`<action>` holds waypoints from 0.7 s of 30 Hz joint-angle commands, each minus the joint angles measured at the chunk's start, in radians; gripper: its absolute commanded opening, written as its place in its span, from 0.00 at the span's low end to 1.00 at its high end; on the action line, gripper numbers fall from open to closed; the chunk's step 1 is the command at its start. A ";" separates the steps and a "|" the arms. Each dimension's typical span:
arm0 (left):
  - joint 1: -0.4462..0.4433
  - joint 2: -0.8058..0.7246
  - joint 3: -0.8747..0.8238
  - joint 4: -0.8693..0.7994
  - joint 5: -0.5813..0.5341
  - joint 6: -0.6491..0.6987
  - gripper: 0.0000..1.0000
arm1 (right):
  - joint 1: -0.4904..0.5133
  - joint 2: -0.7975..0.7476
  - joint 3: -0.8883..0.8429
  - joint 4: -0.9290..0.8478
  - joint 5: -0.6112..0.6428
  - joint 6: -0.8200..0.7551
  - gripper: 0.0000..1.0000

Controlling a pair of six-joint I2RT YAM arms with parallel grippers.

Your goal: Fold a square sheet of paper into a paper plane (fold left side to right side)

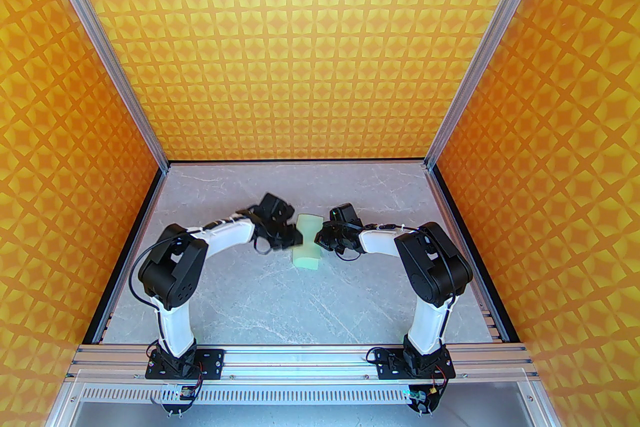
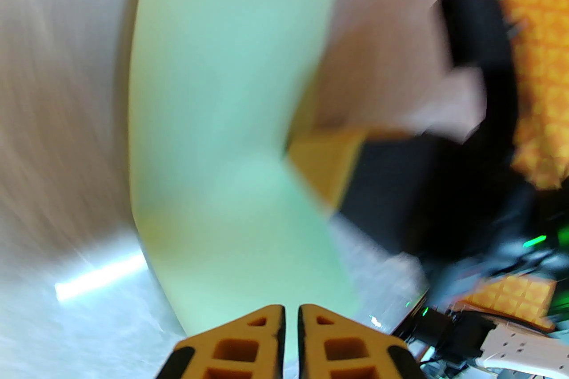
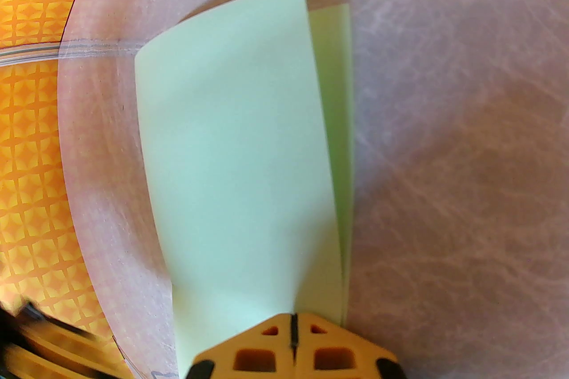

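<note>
We saw the left tool point(image 2: 291, 309) moving over the folded sheet of paper point(image 3: 240, 155); the right tool point(image 3: 293, 318), pressed together, sat at its right edge.

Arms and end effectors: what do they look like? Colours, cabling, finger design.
Left arm and right arm: white link shells, black joint housings, thin black cables looped alongside, black base plates on an aluminium rail. Left end effector and right end effector: orange fingers with cut-out windows and black corner patches.
</note>
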 commanded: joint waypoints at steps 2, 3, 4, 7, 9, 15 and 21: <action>-0.004 -0.015 -0.025 0.105 0.025 -0.061 0.16 | 0.002 0.036 -0.045 -0.092 0.059 -0.014 0.00; -0.004 -0.009 -0.031 0.106 0.021 -0.060 0.16 | 0.002 0.037 -0.045 -0.093 0.059 -0.014 0.00; -0.004 -0.002 -0.035 0.101 0.014 -0.055 0.16 | 0.002 0.036 -0.045 -0.093 0.059 -0.015 0.00; -0.004 0.013 -0.035 0.056 -0.015 -0.022 0.16 | 0.003 0.034 -0.046 -0.094 0.061 -0.015 0.00; -0.005 0.015 -0.038 0.024 -0.038 0.002 0.16 | 0.002 0.034 -0.046 -0.094 0.061 -0.016 0.00; -0.004 0.029 -0.040 -0.048 -0.091 0.068 0.16 | 0.002 0.036 -0.046 -0.088 0.061 -0.011 0.00; -0.004 0.041 -0.064 -0.062 -0.110 0.090 0.16 | 0.003 0.036 -0.046 -0.090 0.062 -0.012 0.00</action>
